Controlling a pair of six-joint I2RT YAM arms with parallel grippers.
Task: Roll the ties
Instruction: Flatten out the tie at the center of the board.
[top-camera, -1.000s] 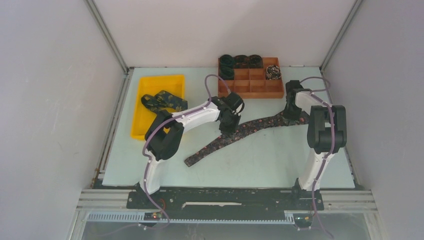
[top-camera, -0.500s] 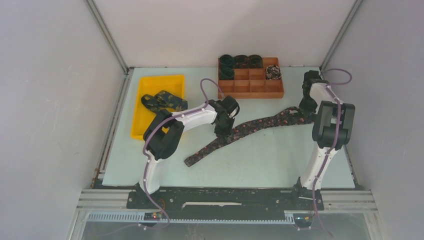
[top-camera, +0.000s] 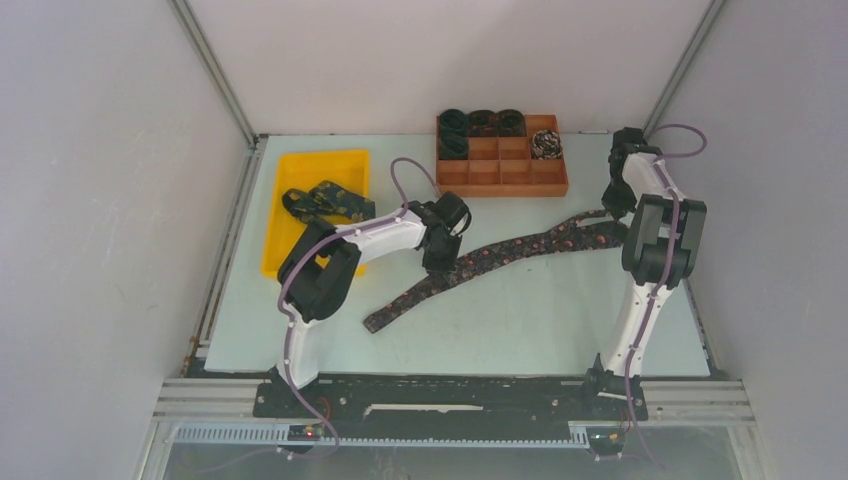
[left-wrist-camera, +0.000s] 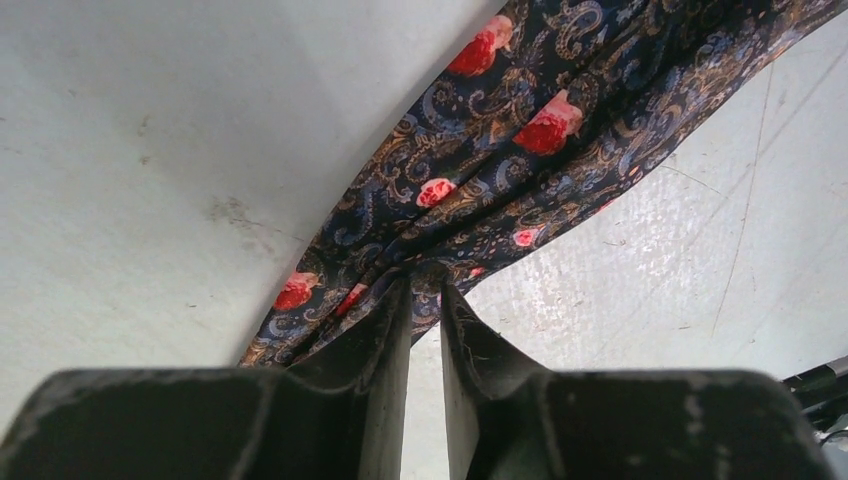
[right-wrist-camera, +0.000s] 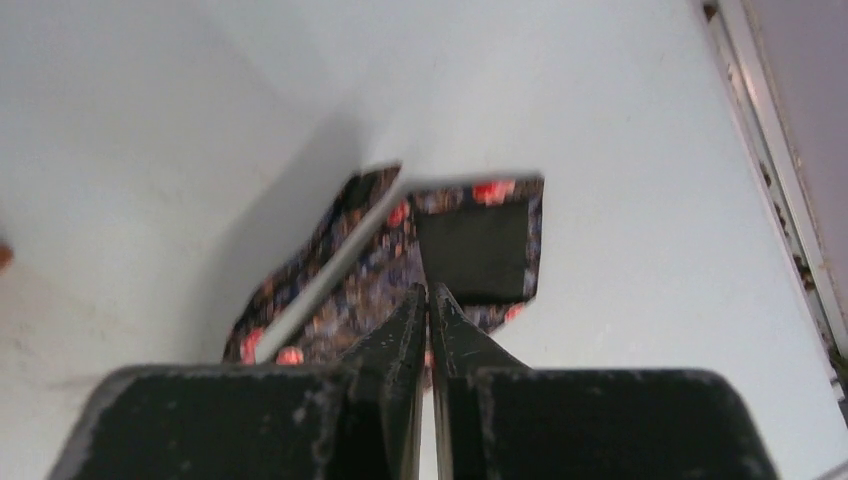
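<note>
Across the table (top-camera: 500, 330), the tie (top-camera: 520, 243) lies straighter than a second ago, running from 7 o'clock near the centre out toward 3 o'clock. The right gripper (top-camera: 612, 212), shut and empty just above its far end, has moved outward toward the right edge. The left gripper (top-camera: 438, 262) has shifted slightly toward 9, pinched narrow on the bunched middle. Drawn out like this, the tie looks ready for rolling; coils (top-camera: 482, 122) already sit in the box (top-camera: 505, 178) at 12 o'clock.

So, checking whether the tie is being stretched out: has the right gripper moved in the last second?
Yes. The right gripper, shut and empty, has shifted rightward and a little farther back, away from the orange tray.
</note>
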